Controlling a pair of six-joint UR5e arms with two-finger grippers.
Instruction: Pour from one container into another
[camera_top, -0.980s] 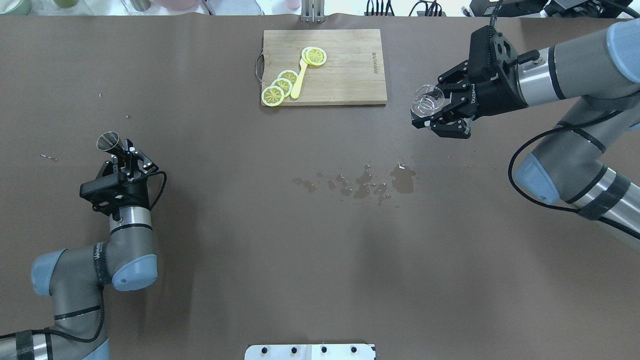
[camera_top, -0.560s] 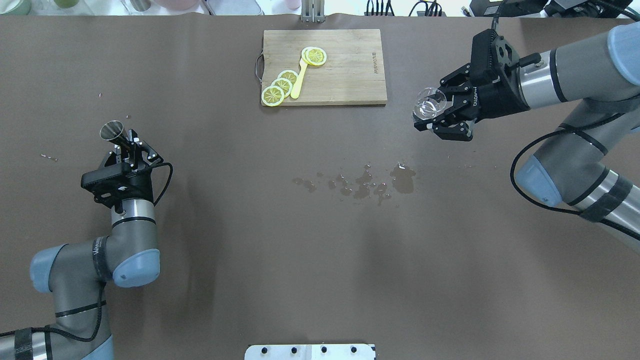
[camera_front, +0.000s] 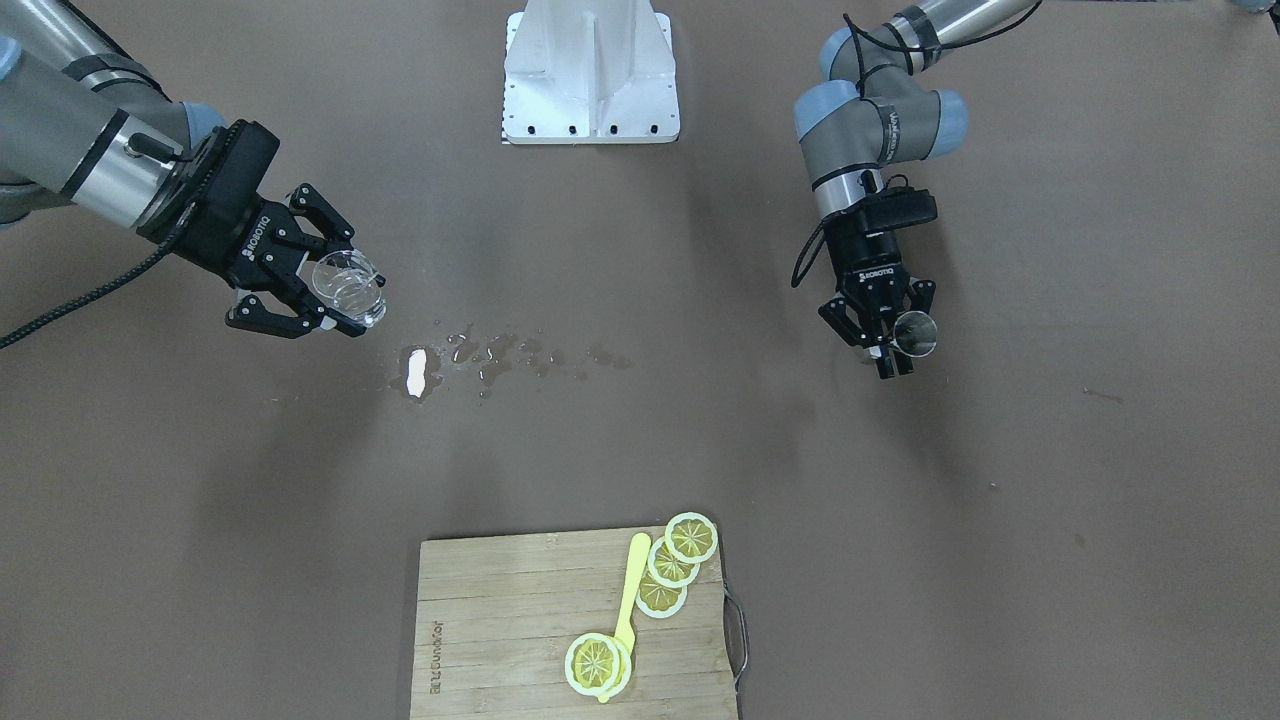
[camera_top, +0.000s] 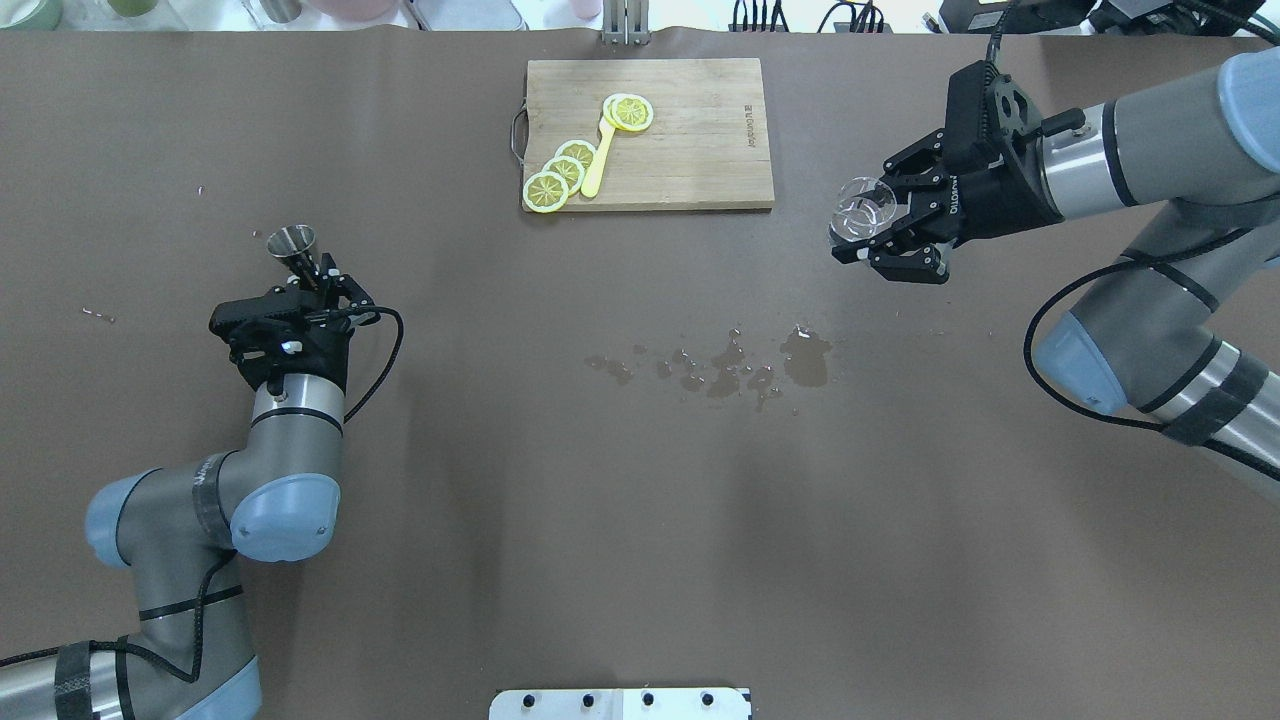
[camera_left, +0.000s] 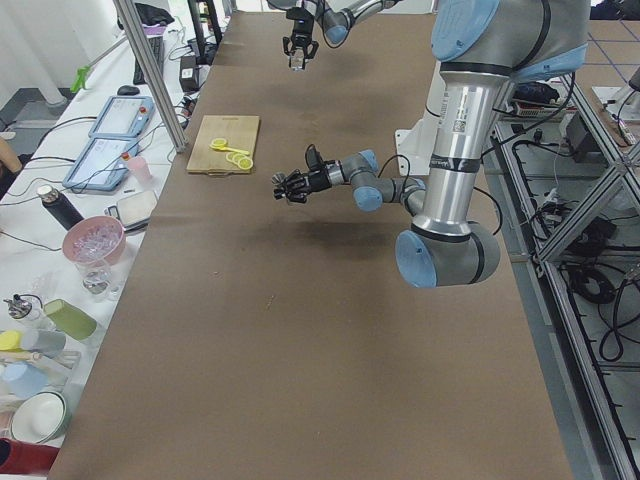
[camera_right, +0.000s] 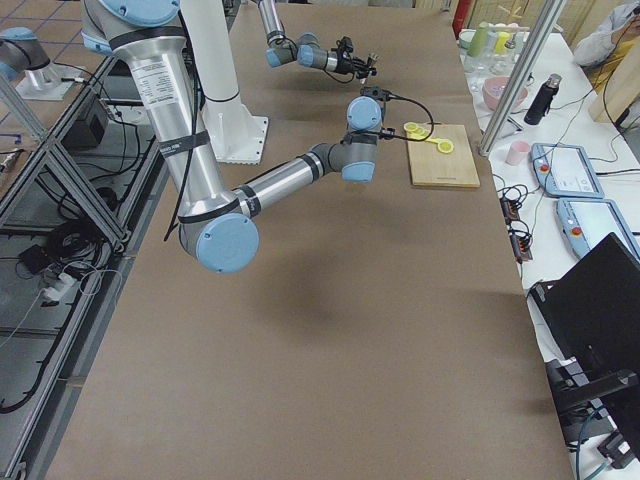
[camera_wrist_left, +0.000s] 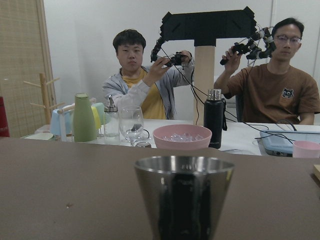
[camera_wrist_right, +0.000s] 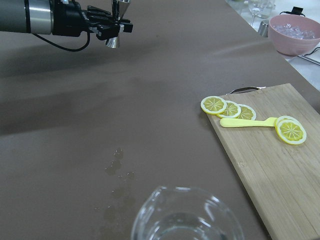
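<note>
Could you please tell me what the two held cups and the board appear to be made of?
Left arm's cup: likely polished steel, mirror-like grey sheen.
Right arm's cup: clear glass or plastic, see-through.
Board: pale wood, perhaps bamboo, visible grain strips.

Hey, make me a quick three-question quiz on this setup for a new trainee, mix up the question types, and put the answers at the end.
1. True or false: the right hand holds the metal jigger.
2. What lies on the cutting board? A) lemon slices and a yellow utensil B) ice cubes C) a steel cup
3. Which hand is the spilled liquid on the table nearer to?
Key: 1. False; the left hand holds it, and the right hand holds a clear glass pitcher. 2. A. 3. The right hand.
</note>
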